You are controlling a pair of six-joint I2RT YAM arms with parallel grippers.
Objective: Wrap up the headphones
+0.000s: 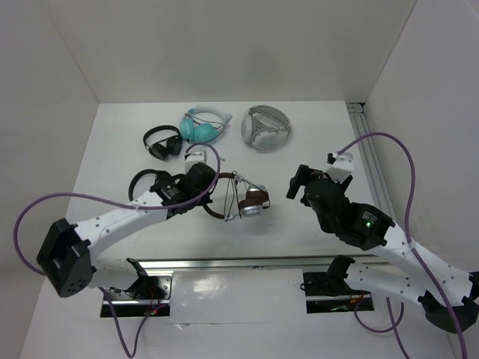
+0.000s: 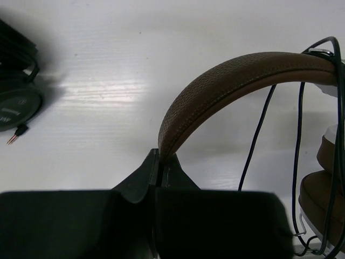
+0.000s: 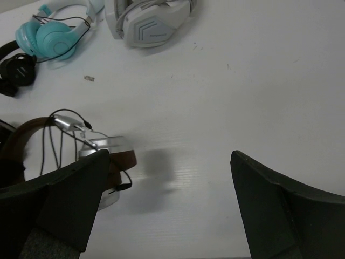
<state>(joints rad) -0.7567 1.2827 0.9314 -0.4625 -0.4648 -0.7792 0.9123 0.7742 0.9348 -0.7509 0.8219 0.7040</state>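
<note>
On table (image 1: 314,127) | left pincer (image 2: 160,162) clamped on headphones (image 2: 232,75) headband, seen from left wrist | right pincer (image 3: 170,155) apart

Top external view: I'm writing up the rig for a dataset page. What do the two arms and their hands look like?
The left arm and right arm have white links with black joint housings and black bases. A looping purple cable runs along each. The left hand and right hand are black, with wedge-shaped fingers. A small green light glows on the right arm.
</note>
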